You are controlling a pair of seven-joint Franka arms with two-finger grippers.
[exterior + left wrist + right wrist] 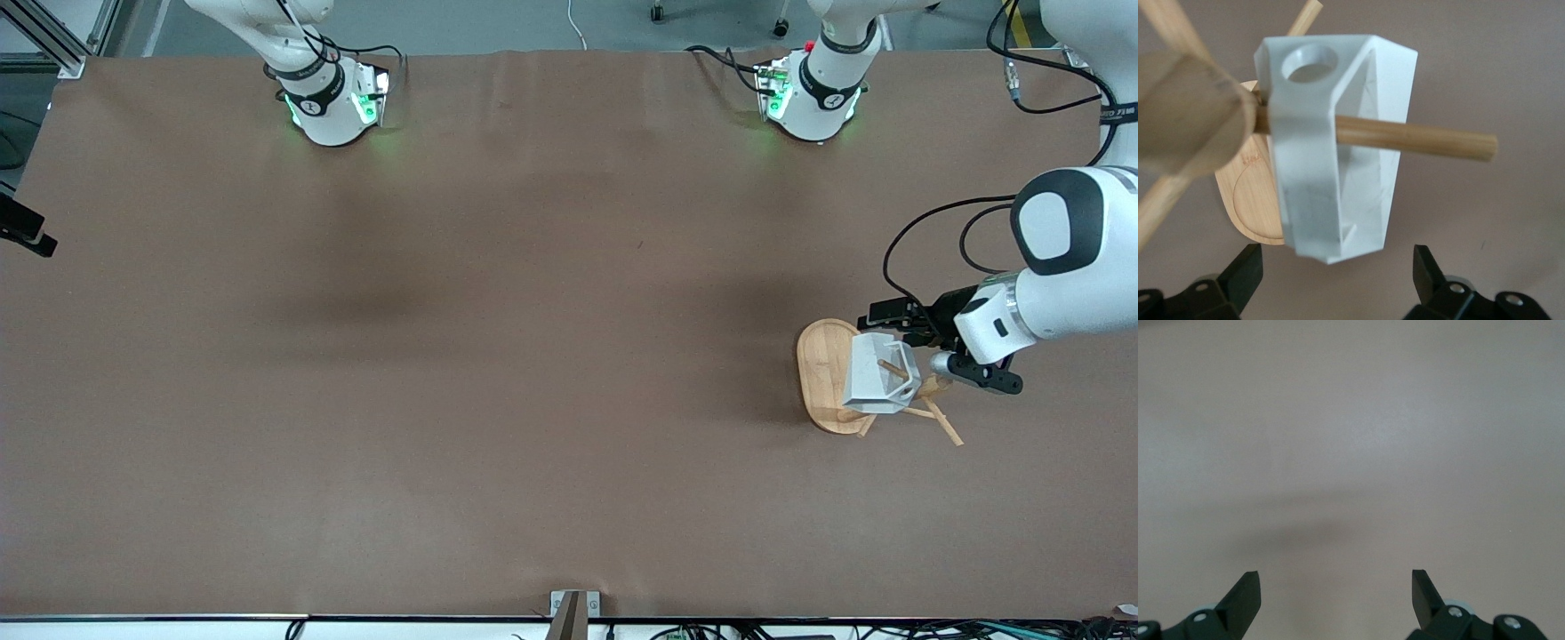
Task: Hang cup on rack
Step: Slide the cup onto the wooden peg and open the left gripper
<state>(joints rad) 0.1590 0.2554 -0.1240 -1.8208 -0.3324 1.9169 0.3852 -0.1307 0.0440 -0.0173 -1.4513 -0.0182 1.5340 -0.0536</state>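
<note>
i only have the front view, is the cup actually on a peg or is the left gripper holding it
Observer: On a peg. In the left wrist view the peg runs through the handle of the cup.
Operator: fingers open?
Observer: Yes. The left gripper is open, with a gap between each fingertip and the cup.
Operator: which part of the rack is under it
Observer: The left wrist view shows the oval base of the rack under the cup, and the thick post beside the handle.
Operator: and the right arm
Observer: It waits. Its wrist view shows the right gripper open over bare brown table.
</note>
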